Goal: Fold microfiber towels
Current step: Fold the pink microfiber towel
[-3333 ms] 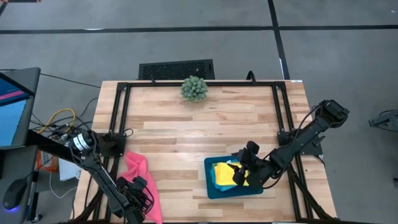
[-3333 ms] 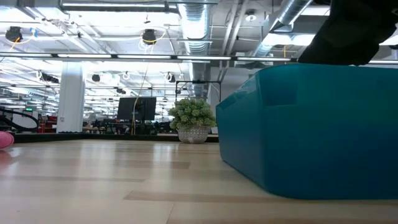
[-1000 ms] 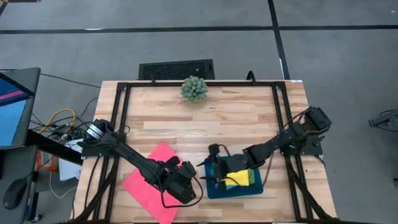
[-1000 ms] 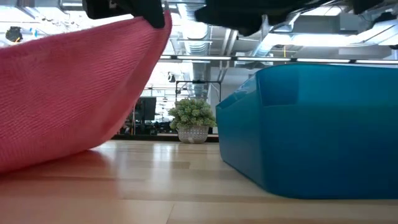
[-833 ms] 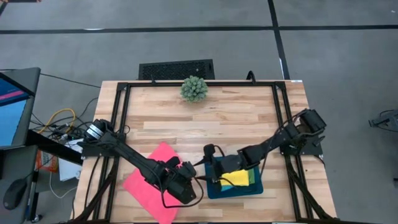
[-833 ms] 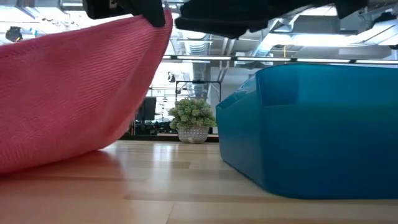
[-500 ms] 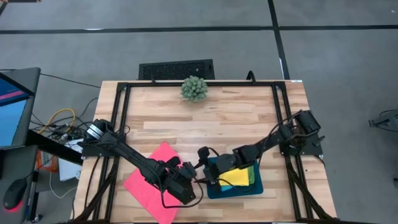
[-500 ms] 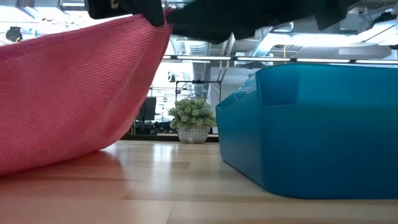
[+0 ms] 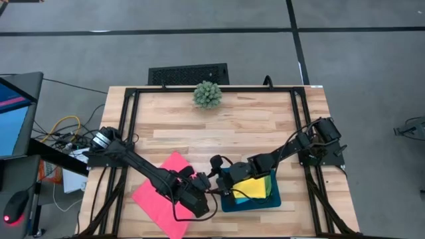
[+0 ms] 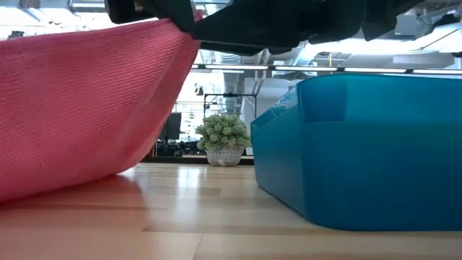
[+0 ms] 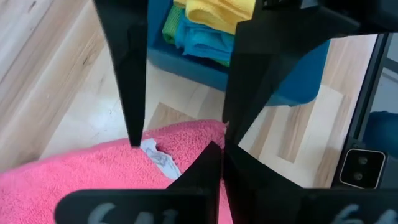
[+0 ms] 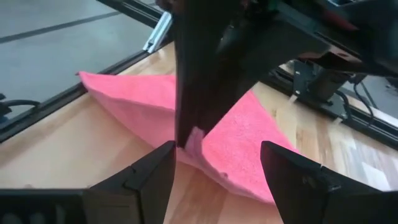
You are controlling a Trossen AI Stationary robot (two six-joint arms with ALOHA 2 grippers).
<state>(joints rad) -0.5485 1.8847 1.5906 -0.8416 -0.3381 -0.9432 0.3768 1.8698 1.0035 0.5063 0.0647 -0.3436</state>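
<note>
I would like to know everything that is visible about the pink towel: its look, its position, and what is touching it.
The pink towel is a plain hot pink cloth with a fine looped, microfiber-like weave. It lies spread at the table's front left, one corner lifted and pinched by the shut left gripper, so it hangs in a slope in the low view. A small white tag shows at its edge. The open right gripper is close to the raised corner, apparently not yet touching.

The hot pink microfiber towel [image 9: 161, 196] lies left of the dark teal rectangular tray [image 9: 226, 203] — three folded towels [image 9: 254, 188] inside — with the spiky green ball plant [image 9: 207, 95] behind.
</note>
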